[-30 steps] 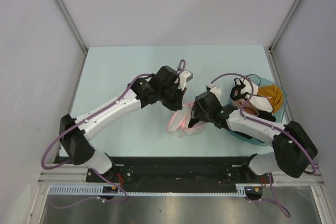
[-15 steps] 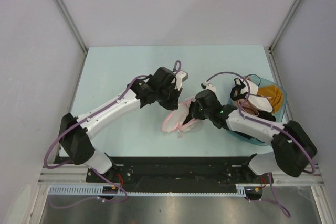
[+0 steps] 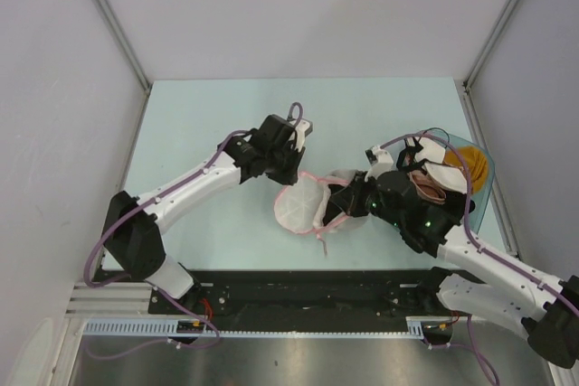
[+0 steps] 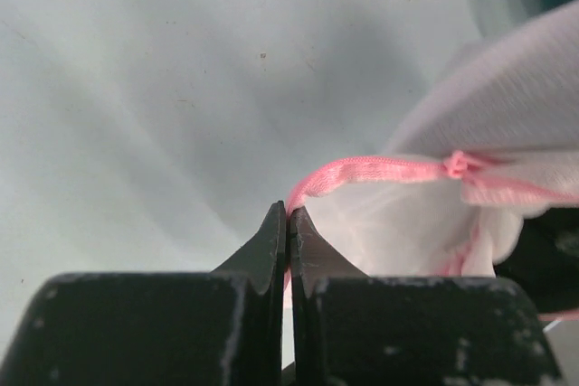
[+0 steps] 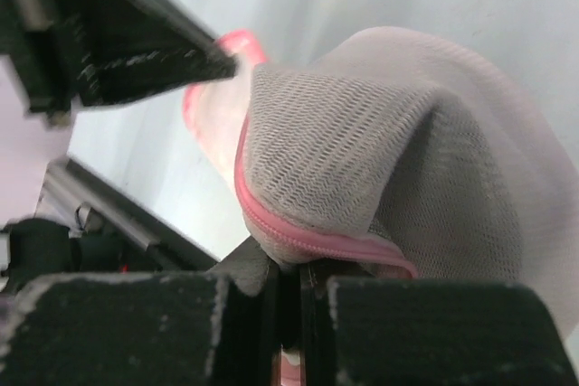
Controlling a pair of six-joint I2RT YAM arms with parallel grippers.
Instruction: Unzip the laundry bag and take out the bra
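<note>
The laundry bag [image 3: 301,205] is a white mesh dome pouch with pink trim, held between both arms at mid-table. My left gripper [image 3: 293,174] is shut on a pink strip of trim [image 4: 362,169] at the bag's far edge; the left wrist view shows its tips [image 4: 289,212] pressed together on that strip. My right gripper [image 3: 334,208] is shut on the pink zipper rim [image 5: 312,237] of the bag [image 5: 407,151], with its jaws [image 5: 291,265] nearly touching. The black bra shows in the bag's open mouth.
A teal basin [image 3: 481,203] stands at the right edge and holds an orange cloth [image 3: 474,164] and other garments, partly under my right arm. Grey walls enclose the table on three sides. A black rail [image 3: 298,287] runs along the near edge.
My right gripper has shut on the bag's zipper rim, and that arm has swung toward the near right. My left gripper drew back to the left, and the bag now stands rounder.
</note>
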